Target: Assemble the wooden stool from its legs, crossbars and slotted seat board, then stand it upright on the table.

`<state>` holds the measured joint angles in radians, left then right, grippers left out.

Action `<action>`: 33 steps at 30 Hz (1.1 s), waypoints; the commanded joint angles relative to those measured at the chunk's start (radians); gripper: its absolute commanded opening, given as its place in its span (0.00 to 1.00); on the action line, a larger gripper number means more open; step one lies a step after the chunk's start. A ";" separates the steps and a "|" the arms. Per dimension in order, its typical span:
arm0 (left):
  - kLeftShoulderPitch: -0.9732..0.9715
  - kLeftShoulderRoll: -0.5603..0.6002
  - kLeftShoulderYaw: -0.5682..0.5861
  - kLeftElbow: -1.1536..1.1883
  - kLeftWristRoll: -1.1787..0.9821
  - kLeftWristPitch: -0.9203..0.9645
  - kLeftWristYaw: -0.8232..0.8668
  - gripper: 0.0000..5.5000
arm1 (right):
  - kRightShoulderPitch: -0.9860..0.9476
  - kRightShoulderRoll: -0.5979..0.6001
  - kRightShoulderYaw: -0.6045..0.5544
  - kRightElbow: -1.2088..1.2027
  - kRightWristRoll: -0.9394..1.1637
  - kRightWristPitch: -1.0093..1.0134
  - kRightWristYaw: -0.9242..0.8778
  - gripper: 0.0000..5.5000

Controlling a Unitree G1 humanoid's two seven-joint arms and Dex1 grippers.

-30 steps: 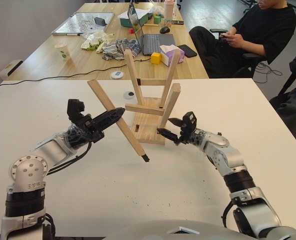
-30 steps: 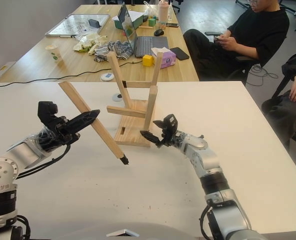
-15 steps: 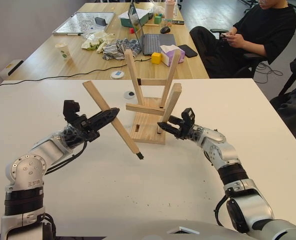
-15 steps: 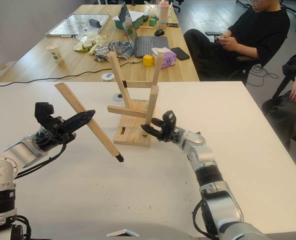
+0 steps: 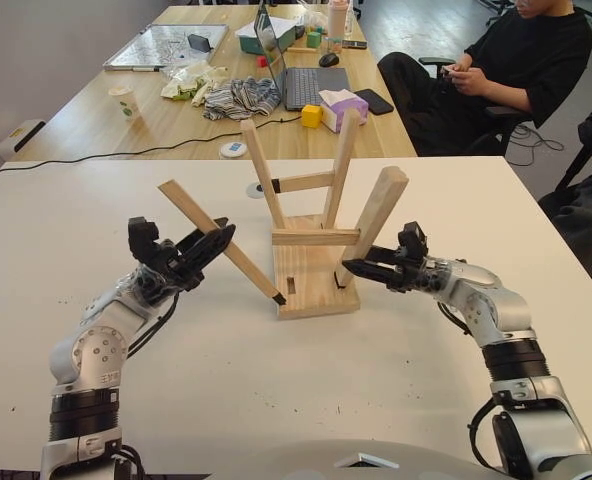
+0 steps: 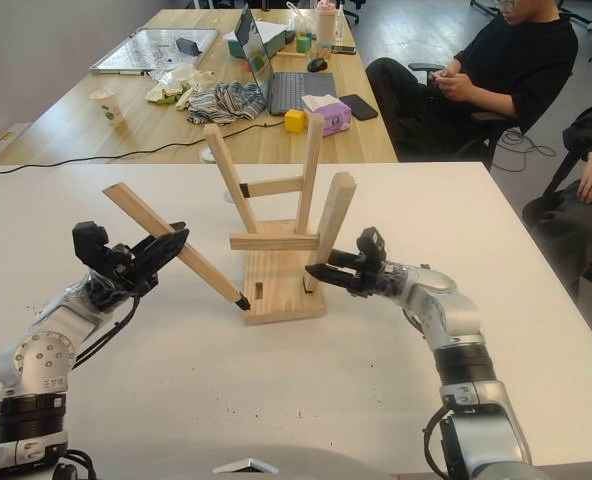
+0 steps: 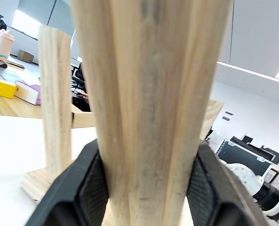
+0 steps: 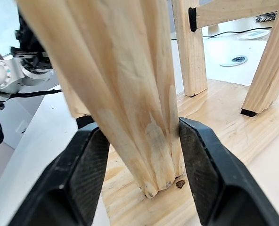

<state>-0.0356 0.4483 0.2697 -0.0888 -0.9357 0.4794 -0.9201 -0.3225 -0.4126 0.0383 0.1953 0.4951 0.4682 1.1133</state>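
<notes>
Flat on the white tabletop (image 5: 276, 400), about mid-scene: the slotted seat board (image 5: 314, 296), underside up. Standing on its far part, two far legs (image 5: 261, 170), joined about midway up by a crossbar (image 5: 301, 182). Nearer, another crossbar (image 5: 316, 237), joined to the near-right leg (image 5: 378, 218).

Reaching in from the right, elbow bent, forearm roughly level and pointing left: the right gripper (image 5: 360, 272), pinching the near-right leg low down, just above the board. Leans that leg rightward, top end well apart from the far pair, foot on the board. Seen from the wrist, black pads (image 8: 83, 179) pressed on either side of the wood. Cannot tell whether the foot sits in a slot.

Coming from the near left, elbow bent, forearm angled up toward the centre: the left gripper (image 5: 214, 240), clamped on a loose leg (image 5: 248, 266) near its middle. Holds it off the tabletop at a slant, upper end to the far left, dark-tipped lower end down at the board's near-left edge, just beside a slot. Cannot tell whether that tip touches the board.
</notes>
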 commanded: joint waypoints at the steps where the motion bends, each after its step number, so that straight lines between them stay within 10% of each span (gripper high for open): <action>1: 0.025 -0.060 -0.032 0.020 0.059 -0.069 -0.021 0.37 | 0.029 -0.027 0.035 0.003 -0.018 0.004 0.046 0.41; 33: -0.097 -0.233 -0.104 0.258 0.221 -0.319 -0.107 0.37 | 0.059 -0.050 0.145 0.258 -0.149 -0.227 0.120 0.41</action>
<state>-0.1242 0.2123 0.1831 0.1417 -0.7567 0.1708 -1.0144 -0.3161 -0.4472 0.1320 0.3945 0.4264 0.1997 1.2432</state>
